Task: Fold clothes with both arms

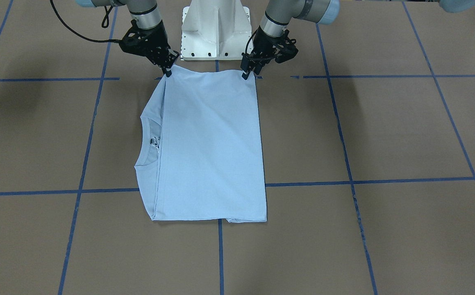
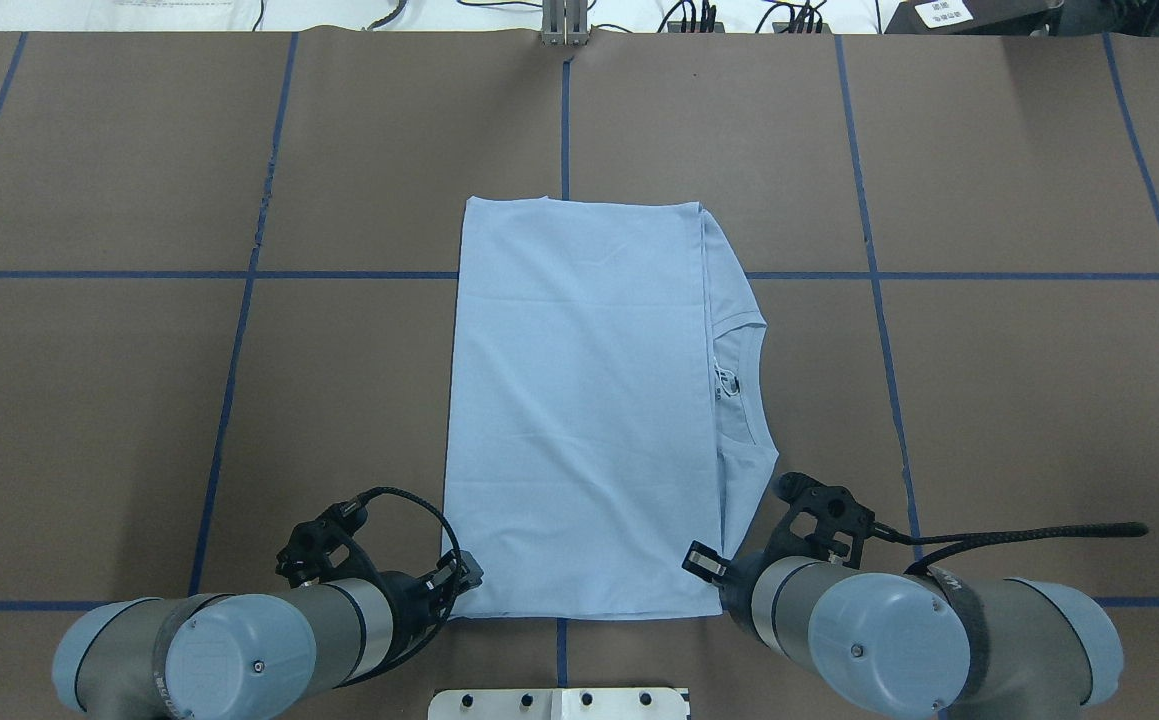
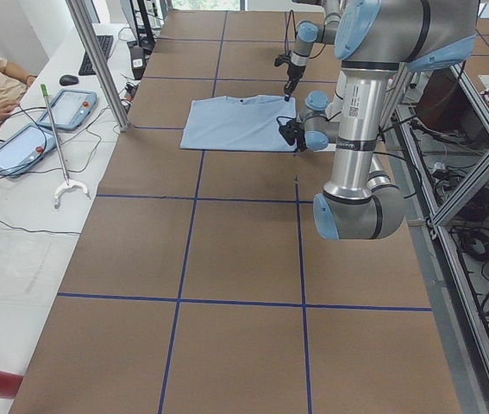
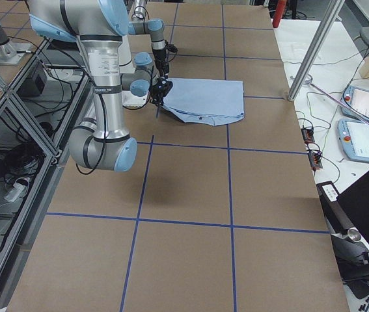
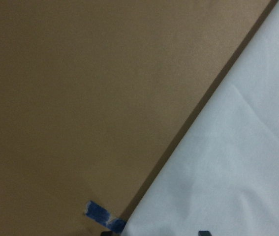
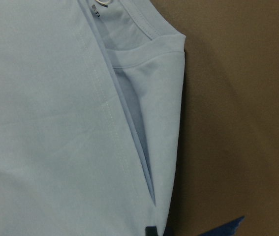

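Base: white pedestal [image 1: 214, 30], middle of the table's near edge
Left arm: grey with pale blue caps [image 2: 239, 650], reaching forward left of the base
Right arm: same make [image 2: 899, 630], right of the base
Left gripper: black [image 1: 246, 74], fingers partly open, at the shirt's near left corner
Right gripper: black [image 1: 167, 70], fingers nearly closed, pinching the near right corner
Shirt: light blue [image 1: 212, 143], folded to a long rectangle, lying flat mid-table, running from just beyond the base toward the far side
Collar: round neck [image 2: 739, 385] on the uncovered right strip, opening to the right
Table: brown top [image 1: 385, 135], gridded with blue tape lines [image 2: 869, 275]
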Robot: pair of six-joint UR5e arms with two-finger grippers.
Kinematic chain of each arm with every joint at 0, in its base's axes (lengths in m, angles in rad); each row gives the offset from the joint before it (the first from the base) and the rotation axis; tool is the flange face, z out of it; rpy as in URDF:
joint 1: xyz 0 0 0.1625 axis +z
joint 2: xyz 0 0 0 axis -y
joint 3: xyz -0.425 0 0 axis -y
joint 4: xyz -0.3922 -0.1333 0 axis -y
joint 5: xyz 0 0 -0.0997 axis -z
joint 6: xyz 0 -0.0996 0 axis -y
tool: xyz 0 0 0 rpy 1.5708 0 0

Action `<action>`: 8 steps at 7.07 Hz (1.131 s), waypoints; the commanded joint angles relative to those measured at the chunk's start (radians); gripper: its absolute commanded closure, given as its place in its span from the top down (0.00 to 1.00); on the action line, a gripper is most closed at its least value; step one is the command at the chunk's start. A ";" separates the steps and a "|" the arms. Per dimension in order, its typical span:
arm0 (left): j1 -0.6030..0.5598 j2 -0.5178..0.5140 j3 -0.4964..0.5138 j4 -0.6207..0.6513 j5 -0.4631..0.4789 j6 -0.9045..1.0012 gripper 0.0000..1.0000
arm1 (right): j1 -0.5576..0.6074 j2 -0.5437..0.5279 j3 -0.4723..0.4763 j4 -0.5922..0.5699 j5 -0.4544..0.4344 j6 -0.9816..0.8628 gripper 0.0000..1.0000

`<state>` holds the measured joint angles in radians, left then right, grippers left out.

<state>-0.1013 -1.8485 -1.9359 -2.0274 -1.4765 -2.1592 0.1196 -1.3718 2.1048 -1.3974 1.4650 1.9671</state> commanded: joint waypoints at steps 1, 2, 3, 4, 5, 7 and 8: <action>0.006 -0.001 0.003 -0.001 0.010 -0.001 0.60 | 0.000 0.000 0.000 0.000 0.000 -0.001 0.00; 0.006 0.000 0.006 -0.001 0.008 -0.001 0.60 | 0.000 0.002 0.000 0.002 0.000 -0.001 0.00; 0.006 0.002 0.009 -0.001 0.008 -0.001 0.60 | 0.000 0.002 0.000 0.002 0.000 -0.001 0.00; 0.008 0.005 0.009 0.001 0.008 -0.001 0.60 | 0.000 0.003 0.000 0.002 0.000 -0.001 0.00; 0.008 0.006 0.012 0.001 0.008 -0.004 0.57 | 0.000 0.004 0.000 0.002 0.000 -0.001 0.00; 0.014 0.005 0.026 0.001 0.007 -0.011 0.41 | 0.003 0.005 0.000 0.000 0.000 -0.001 0.00; 0.014 0.005 0.026 0.001 0.007 -0.013 0.17 | 0.003 0.005 0.000 0.000 0.000 -0.001 0.00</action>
<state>-0.0888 -1.8434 -1.9146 -2.0266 -1.4693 -2.1695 0.1219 -1.3671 2.1047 -1.3972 1.4650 1.9666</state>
